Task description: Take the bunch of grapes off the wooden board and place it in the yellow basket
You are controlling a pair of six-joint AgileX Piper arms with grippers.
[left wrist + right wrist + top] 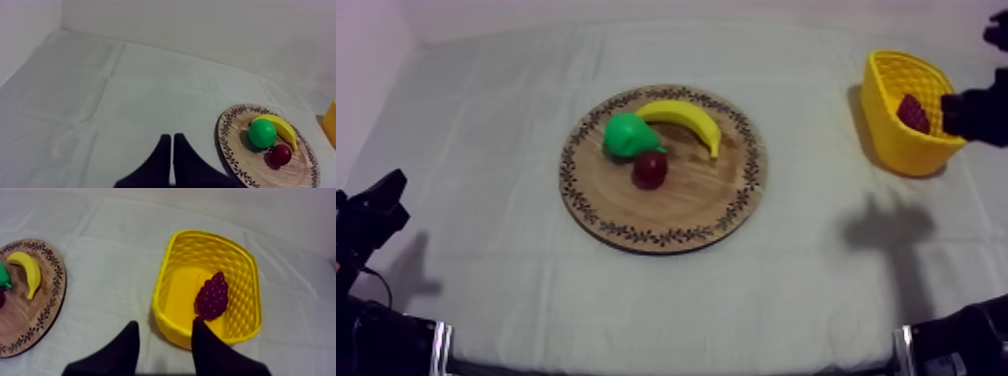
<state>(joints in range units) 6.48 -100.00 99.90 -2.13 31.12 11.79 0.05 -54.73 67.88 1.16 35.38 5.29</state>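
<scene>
Bunch of grapes (212, 295): lies inside the yellow basket (175, 330), against one side wall, off the board. In the top view the grapes (913, 112) show as a dark red patch in the basket (896, 150), which stands at the table's right side. It is well apart from the wooden board (686, 205), with a stretch of grey-white cloth (486, 150) between them.

Right gripper (165, 324): fingers apart, nothing between them. It hangs over the basket's near wall, one finger above the rim near the narrow end of the grapes, the other over the cloth beside the basket. Contact between that finger and the rim: none, the finger is well above it. From above, the right gripper (964, 112) is a dark shape at the basket's right edge, covering part of the rim.

Left gripper (171, 136): fingers together in a narrow wedge, holding nothing, over cloth beside the board. In the top view it (381, 205) sits low at the left, well apart from the board.

On the board: banana (686, 118) along the far side, pear (626, 136) touching it, small red fruit (650, 170) just beside the pear.
</scene>
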